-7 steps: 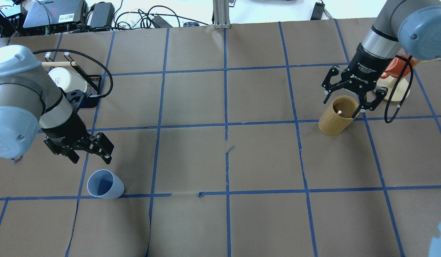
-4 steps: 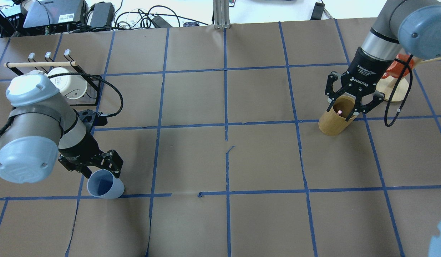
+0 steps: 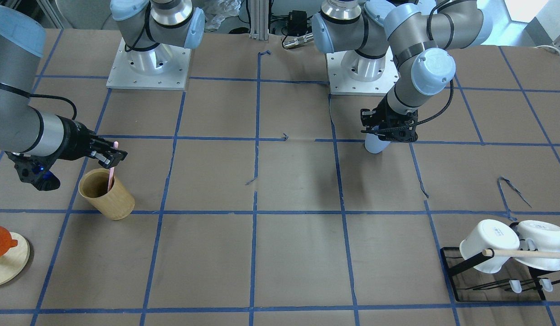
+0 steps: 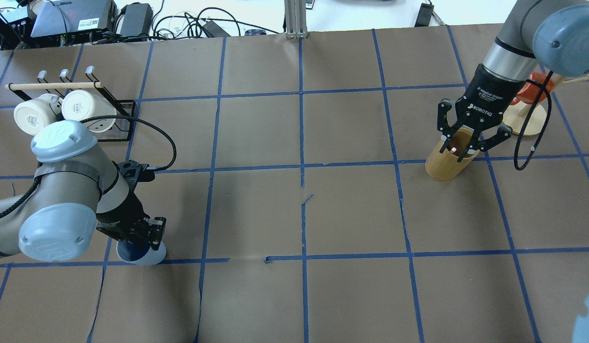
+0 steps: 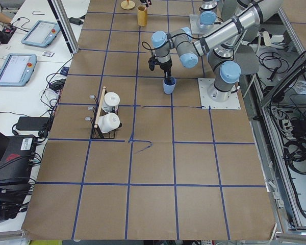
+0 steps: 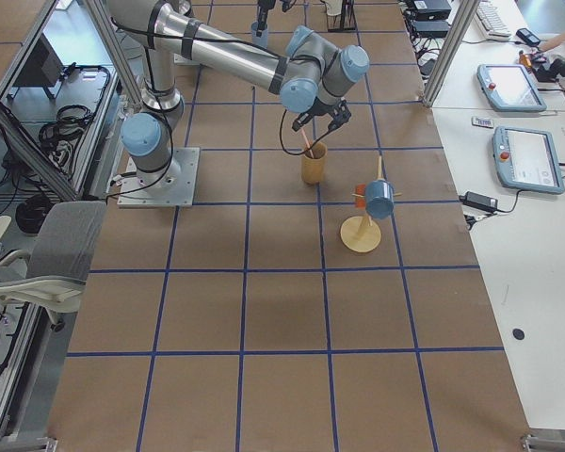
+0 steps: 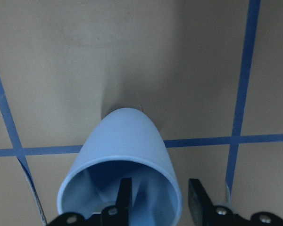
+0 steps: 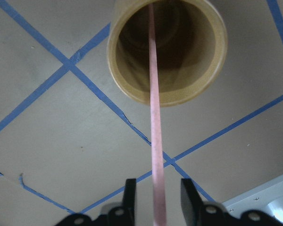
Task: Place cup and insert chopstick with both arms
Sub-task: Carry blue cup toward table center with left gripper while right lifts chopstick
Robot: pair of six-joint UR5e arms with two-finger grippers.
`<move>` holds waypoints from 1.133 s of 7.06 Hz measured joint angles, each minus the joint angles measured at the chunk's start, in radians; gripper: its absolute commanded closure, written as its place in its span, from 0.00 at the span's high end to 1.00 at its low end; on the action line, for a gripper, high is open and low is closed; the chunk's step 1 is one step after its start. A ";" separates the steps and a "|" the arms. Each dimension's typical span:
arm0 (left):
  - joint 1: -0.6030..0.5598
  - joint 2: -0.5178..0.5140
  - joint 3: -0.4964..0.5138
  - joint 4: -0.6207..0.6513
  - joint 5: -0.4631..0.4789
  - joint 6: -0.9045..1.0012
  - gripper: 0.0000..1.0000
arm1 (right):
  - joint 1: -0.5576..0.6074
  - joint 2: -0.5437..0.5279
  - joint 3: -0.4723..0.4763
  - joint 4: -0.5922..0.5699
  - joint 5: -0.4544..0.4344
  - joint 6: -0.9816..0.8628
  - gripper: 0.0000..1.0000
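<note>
Left gripper [image 7: 159,188] has dropped onto the blue cup [image 7: 127,141]. One finger is inside the wall and one outside, jaws open, no pinch yet. The cup is unmoved, standing on the tape line.

Right gripper [image 8: 155,188] has stayed at about the same height, jaws open either side of the pink chopstick [image 8: 153,94] in the wooden holder [image 8: 188,96].

We judge both grasps imminent. The mug rack [image 4: 125,119] is well apart, and the wooden stand [image 4: 525,125] is near the right wrist.

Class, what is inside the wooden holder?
A pink chopstick stands in the wooden holder, its upper part between the open fingers of the right gripper. The holder's dark depths hide its lower tip.
</note>
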 measured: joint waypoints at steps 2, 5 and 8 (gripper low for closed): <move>-0.001 -0.008 0.006 0.006 -0.001 -0.001 0.00 | 0.000 -0.002 -0.005 0.000 0.018 0.001 0.22; -0.038 -0.035 0.113 0.003 -0.027 -0.092 0.00 | -0.001 -0.008 -0.018 0.003 0.021 0.001 0.14; -0.290 -0.122 0.256 0.002 -0.060 -0.463 0.00 | -0.002 -0.009 -0.101 0.088 0.017 0.006 0.13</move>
